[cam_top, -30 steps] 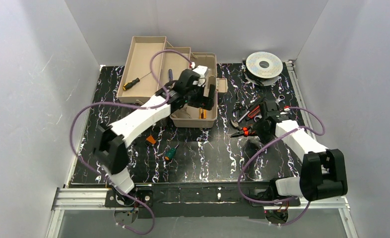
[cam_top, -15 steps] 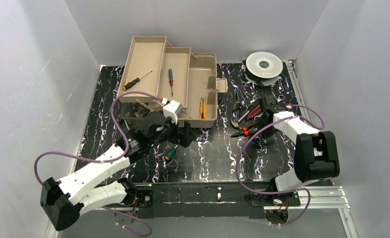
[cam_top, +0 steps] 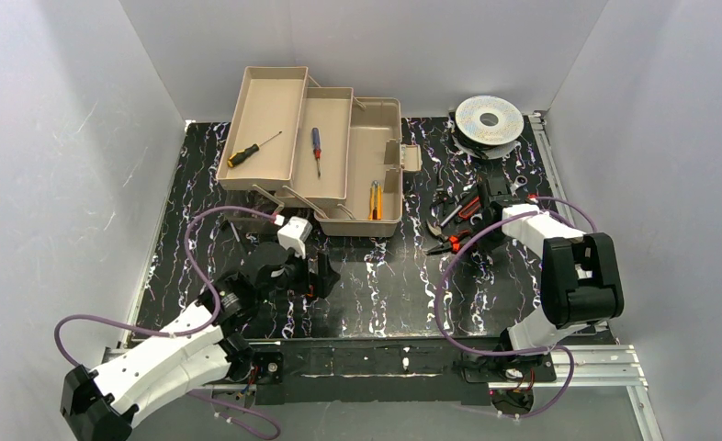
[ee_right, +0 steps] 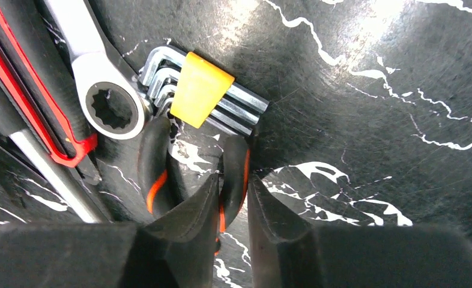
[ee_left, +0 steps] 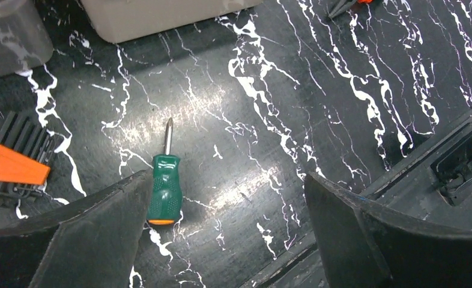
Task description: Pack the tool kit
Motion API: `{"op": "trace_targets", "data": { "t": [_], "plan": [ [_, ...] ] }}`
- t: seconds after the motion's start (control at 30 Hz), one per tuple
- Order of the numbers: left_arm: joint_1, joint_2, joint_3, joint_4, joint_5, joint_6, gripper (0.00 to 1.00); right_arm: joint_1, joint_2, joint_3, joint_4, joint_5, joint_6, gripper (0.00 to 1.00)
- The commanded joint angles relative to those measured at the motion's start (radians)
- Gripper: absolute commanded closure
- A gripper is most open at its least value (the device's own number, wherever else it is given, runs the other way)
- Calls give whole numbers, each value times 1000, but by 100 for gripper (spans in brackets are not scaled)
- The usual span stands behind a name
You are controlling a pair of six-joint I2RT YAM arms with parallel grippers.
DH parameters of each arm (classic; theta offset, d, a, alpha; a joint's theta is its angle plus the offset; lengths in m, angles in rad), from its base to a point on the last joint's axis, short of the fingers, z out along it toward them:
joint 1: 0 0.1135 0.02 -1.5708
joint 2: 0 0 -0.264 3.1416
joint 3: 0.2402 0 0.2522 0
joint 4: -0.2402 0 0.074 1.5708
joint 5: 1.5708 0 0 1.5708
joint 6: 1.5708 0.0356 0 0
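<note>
PACKING IN PROGRESS: The beige toolbox [cam_top: 362, 223] stands open at the far side of the desk [cam_top: 385, 285], trays folded out. The left end effector [ee_left: 226, 180], spread wide, hangs over a stubby green screwdriver [ee_left: 164, 192] lying loose just inside one finger. The right end effector [ee_right: 230, 186] is clamped on one handle of the pliers [ee_right: 151, 157] in the right-hand pile.

The screwdriver looks light, rigid and apt to roll, so it is best pinched across its fat handle. The pliers look heavier and, being hinged, may swing.

Counted: three screwdrivers, with the yellow-handled one [cam_top: 238, 157] and the blue-handled one [cam_top: 316, 140] lying in the trays; two yellow knives [cam_top: 374, 199] in the box; two hex-key sets [ee_right: 200, 90]; one ring spanner [ee_right: 107, 105]. The pile hides the rest.
</note>
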Motion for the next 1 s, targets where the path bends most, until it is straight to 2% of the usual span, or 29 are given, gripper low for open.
{"op": "trace_targets", "data": {
  "t": [0.0, 0.07, 0.1, 0.4, 0.57, 0.7, 0.8, 0.97],
  "plan": [
    [-4, -78, -76, 14, -15, -22, 3, -11, -8, -20, -2, 51, 51, 83],
    [-3, -102, -113, 22, -13, -21, 3, -17, -53, -52, 21, 59, 46, 96],
    [-3, -111, -130, 24, -16, -20, 3, -20, -76, -64, 27, 57, 40, 99],
    [-3, -143, -196, 20, -12, 31, 4, -22, -271, -64, -19, 6, -119, 99],
    [-3, -148, -224, 62, 3, 39, 4, -22, -450, -98, 122, -99, -365, 99],
    [-3, -150, -236, 83, 8, 44, 5, -22, -547, -98, 271, -274, -512, 99],
    [-2, -172, -249, 93, 9, 44, 5, -22, -567, -50, 310, -340, -529, 99],
    [-3, -203, -266, 98, 6, 41, 5, -20, -502, 120, 315, -475, -563, 99]
  ]
}}
